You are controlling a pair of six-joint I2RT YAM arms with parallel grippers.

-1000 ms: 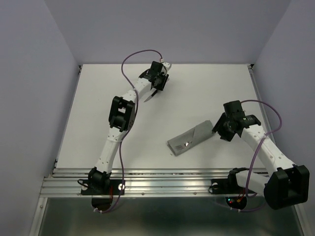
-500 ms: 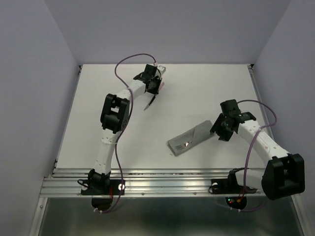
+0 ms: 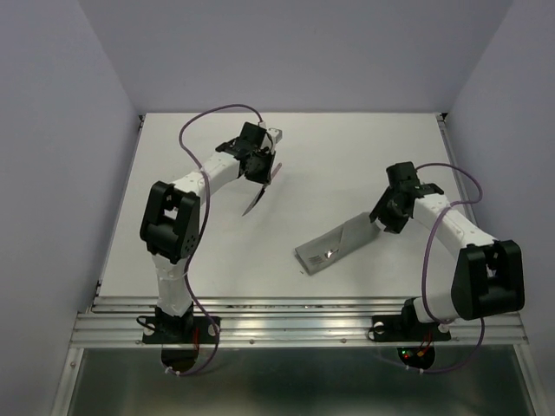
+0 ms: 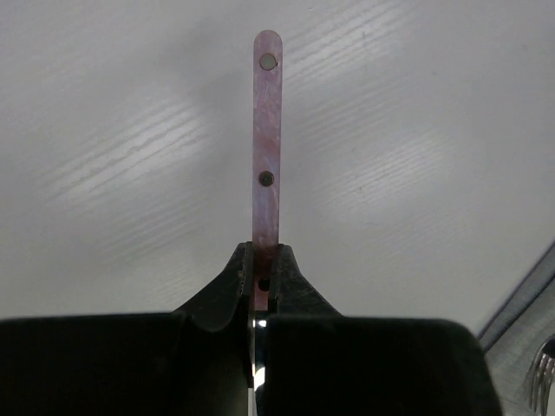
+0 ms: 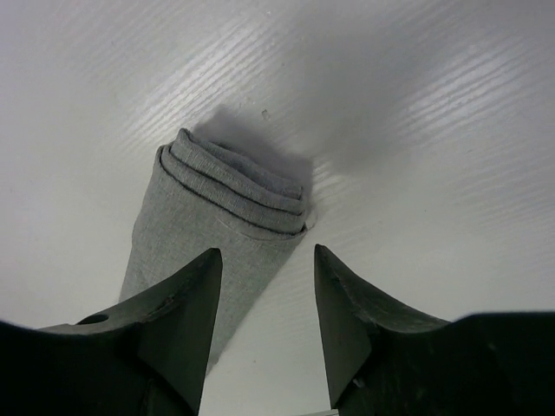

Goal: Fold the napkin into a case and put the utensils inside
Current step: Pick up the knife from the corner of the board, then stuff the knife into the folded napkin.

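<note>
My left gripper is clamped on the knife at upper centre, the case lies to its lower right, slanting lower-left to upper-right, with my right gripper partly open over its upper-right end.

No writing can be read anywhere (any view).

Matte cloth case, smooth pink handle

Grey case, pink-handled knife, white table
</note>
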